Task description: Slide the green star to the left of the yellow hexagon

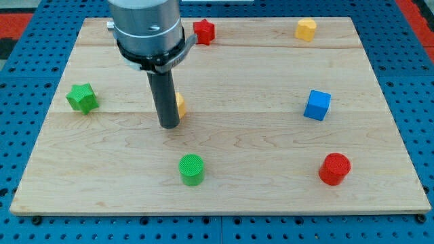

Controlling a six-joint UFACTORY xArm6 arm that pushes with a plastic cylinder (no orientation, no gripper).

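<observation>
The green star (82, 97) lies near the board's left edge. The yellow hexagon (180, 105) sits left of the board's middle, mostly hidden behind my rod; only its right side shows. My tip (169, 125) rests on the board just in front of and slightly left of the hexagon, close to it or touching it. The green star is well to the left of my tip, with bare board between them.
A red star (203, 30) is at the view's top, beside the arm. A yellow block (306, 29) is at top right. A blue cube (317, 105) is at right. A red cylinder (334, 169) is at bottom right. A green cylinder (192, 169) lies below my tip.
</observation>
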